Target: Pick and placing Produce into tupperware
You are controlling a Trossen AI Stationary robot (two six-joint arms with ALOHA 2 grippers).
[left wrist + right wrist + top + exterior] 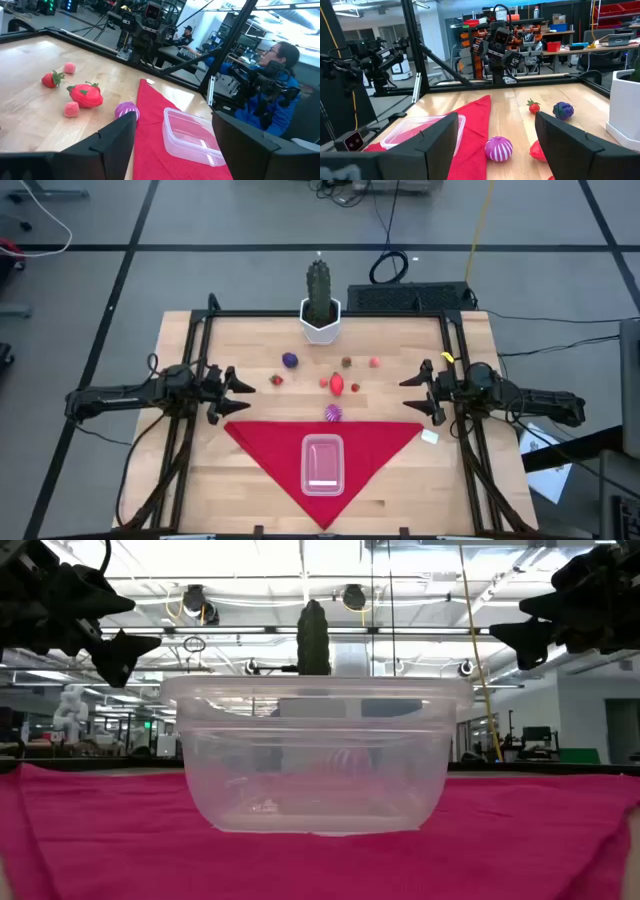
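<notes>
Nothing is packed yet: the tupperware [323, 464] sits empty on the red cloth [265, 445], the produce [337, 384] scattered on the tabletop [220, 470] behind it. The left hand [240, 392] and right hand [415, 393] hover released at the sides.

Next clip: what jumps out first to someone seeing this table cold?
The red cloth, a big triangle pointing at the table's near edge, with the empty tupperware sitting on it. Beyond it the produce lies scattered on bare wood, in front of the cactus in its white pot. The left gripper and right gripper hang open at either side, facing inward, holding nothing.
</notes>
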